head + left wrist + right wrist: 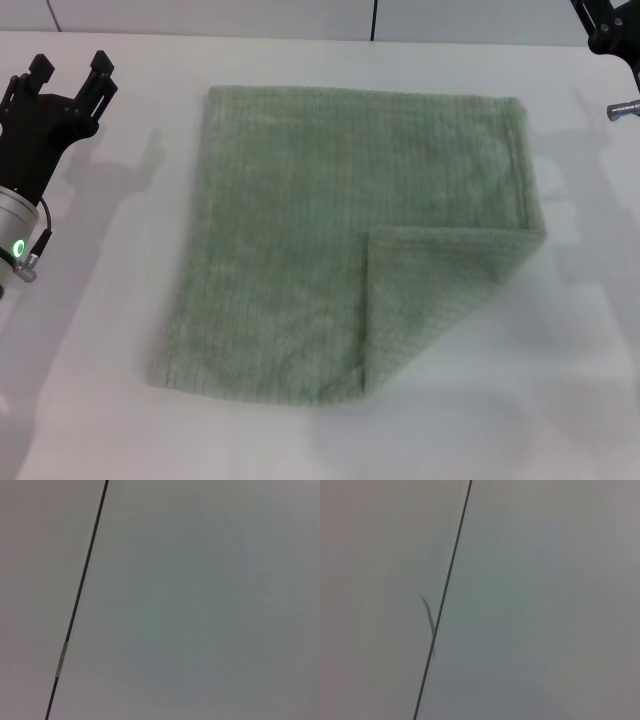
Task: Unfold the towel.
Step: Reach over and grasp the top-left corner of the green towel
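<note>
- Towel (330, 250) mid-frame on white table (100, 380), lower-right corner folded over: soft, light, limp terry.
- Best pinched at that flap's corner.
- Left gripper (68, 72) upper left, jaws wide, empty.
- Right gripper (612, 25) upper right; jaws: open.

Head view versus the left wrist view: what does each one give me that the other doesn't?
Only the head view shows the towel lying on the table, its near right corner folded over, the left gripper raised left of it with fingers apart, and part of the right arm at the far right corner. The left wrist view shows a thin dark seam across a plain pale surface. Both share only pale, bare surface; neither shows any contact with the towel.
</note>
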Robot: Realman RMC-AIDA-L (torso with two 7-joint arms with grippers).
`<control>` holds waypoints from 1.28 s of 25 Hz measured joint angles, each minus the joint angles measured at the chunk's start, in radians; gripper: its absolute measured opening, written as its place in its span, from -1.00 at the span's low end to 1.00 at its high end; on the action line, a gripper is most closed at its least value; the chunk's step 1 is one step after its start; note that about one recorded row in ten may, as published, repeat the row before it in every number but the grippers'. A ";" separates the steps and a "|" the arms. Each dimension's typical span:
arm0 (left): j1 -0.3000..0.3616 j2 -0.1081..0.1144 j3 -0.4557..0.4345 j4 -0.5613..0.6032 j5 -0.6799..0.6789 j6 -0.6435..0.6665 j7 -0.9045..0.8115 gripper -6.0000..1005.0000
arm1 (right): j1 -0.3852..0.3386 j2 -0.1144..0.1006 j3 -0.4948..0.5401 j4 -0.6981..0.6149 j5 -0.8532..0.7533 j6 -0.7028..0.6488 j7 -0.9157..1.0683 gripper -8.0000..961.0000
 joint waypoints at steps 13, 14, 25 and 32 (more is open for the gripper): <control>-0.003 0.000 0.000 0.000 0.000 0.000 0.000 0.53 | 0.003 0.000 0.001 0.000 0.000 -0.001 0.001 0.61; -0.003 0.000 0.000 0.000 0.000 0.000 0.000 0.52 | 0.003 0.000 0.001 0.000 0.000 -0.001 0.001 0.61; -0.033 -0.001 0.022 0.011 0.000 -0.020 0.005 0.42 | -0.002 0.002 0.000 0.005 0.000 -0.005 0.002 0.62; -0.077 -0.001 0.040 0.012 0.000 -0.093 0.010 0.30 | 0.001 0.001 0.000 0.013 0.000 -0.005 0.002 0.62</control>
